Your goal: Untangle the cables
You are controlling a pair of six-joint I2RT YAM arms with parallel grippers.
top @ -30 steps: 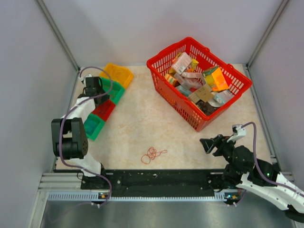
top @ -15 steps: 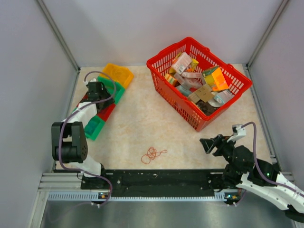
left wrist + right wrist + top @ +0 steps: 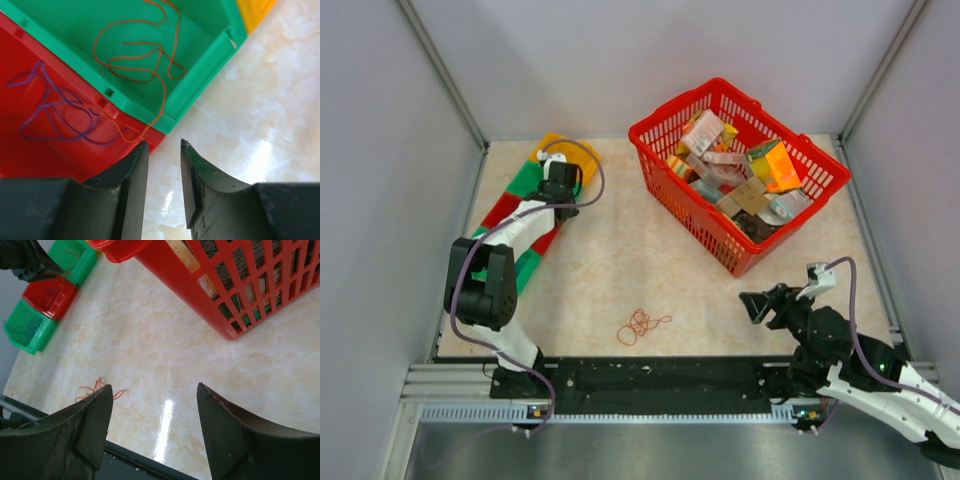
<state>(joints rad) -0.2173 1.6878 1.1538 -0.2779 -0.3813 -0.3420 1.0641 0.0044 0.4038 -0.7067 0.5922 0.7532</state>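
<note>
Orange cable [image 3: 142, 60] lay in the green bin [image 3: 210, 55], purple cable [image 3: 60, 107] in the red bin [image 3: 30, 155] — an orange tangle [image 3: 642, 325] near centre awaited sorting, left gripper [image 3: 164, 145] narrowly parted, right gripper [image 3: 154, 387] spread wide.

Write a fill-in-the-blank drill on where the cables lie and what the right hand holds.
1. The purple cable lies in the ____ bin.
2. Most of the orange cable lies in the ____ bin, one end trailing over its wall.
3. The tangled orange-red bundle lies on the ____.
4. The right hand is open and holds ____.
Missing words: red; green; table; nothing.
</note>
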